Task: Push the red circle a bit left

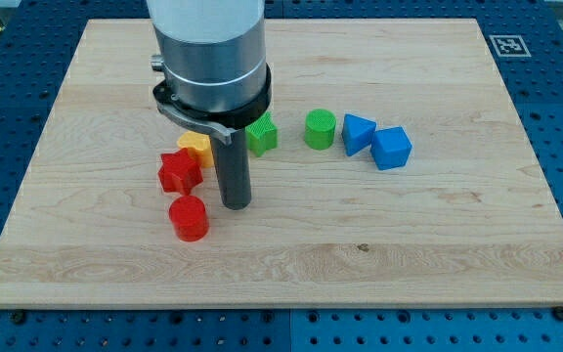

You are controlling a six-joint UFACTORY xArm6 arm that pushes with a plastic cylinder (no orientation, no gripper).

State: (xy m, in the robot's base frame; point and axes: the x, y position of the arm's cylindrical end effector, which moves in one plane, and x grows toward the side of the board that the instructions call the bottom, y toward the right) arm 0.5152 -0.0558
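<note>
The red circle (189,217) lies on the wooden board (281,264) at the lower left of the block group. My tip (235,204) stands just to the circle's right and slightly above it in the view, close to it but with a small gap. A red star-shaped block (179,172) sits just above the circle. A yellow block (196,147) lies behind the star, partly hidden by the arm.
A green block (261,134) is partly hidden behind the rod. A green cylinder (321,129) and two blue blocks (358,133) (392,148) lie in a row to the right. The arm's grey body (210,49) covers the upper left middle.
</note>
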